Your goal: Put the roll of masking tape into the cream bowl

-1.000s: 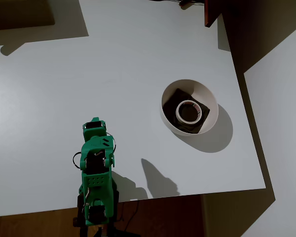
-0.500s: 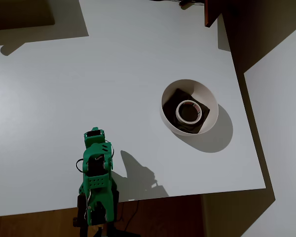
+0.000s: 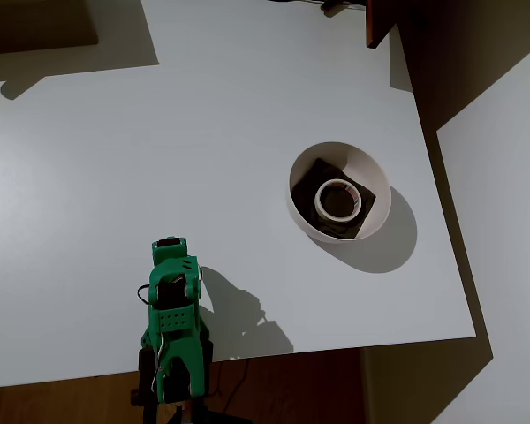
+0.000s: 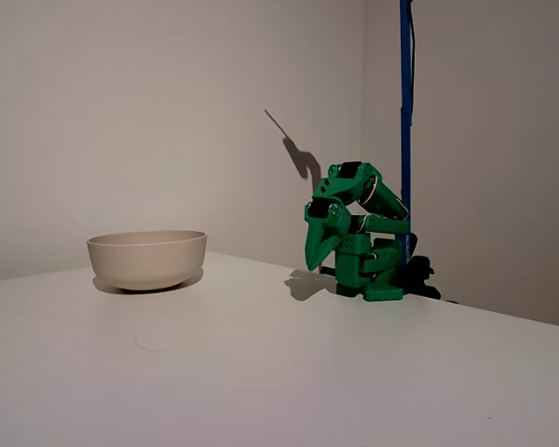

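Inside one cream bowl lies one roll of masking tape.

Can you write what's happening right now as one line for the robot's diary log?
tape: roll of masking tape lying inside cream bowl | arm: folded at table edge, away from bowl | gripper: holds nothing | task: looks done
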Robot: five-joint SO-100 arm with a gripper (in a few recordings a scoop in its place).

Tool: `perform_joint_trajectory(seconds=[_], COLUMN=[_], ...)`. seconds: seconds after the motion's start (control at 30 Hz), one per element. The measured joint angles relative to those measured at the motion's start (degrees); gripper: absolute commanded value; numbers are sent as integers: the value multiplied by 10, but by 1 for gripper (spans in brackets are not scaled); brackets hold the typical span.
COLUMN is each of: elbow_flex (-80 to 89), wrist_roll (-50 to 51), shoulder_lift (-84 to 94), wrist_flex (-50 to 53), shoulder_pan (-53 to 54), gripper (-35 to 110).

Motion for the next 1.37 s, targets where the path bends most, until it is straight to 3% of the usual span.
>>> perform_joint_trajectory(seconds=[0.6, 1.37], elbow_flex=[15, 15], wrist_roll=[-4, -4], shoulder_lift=[3, 3], wrist_flex=[41, 41], shoulder_pan=[0, 0], gripper=[-2, -8])
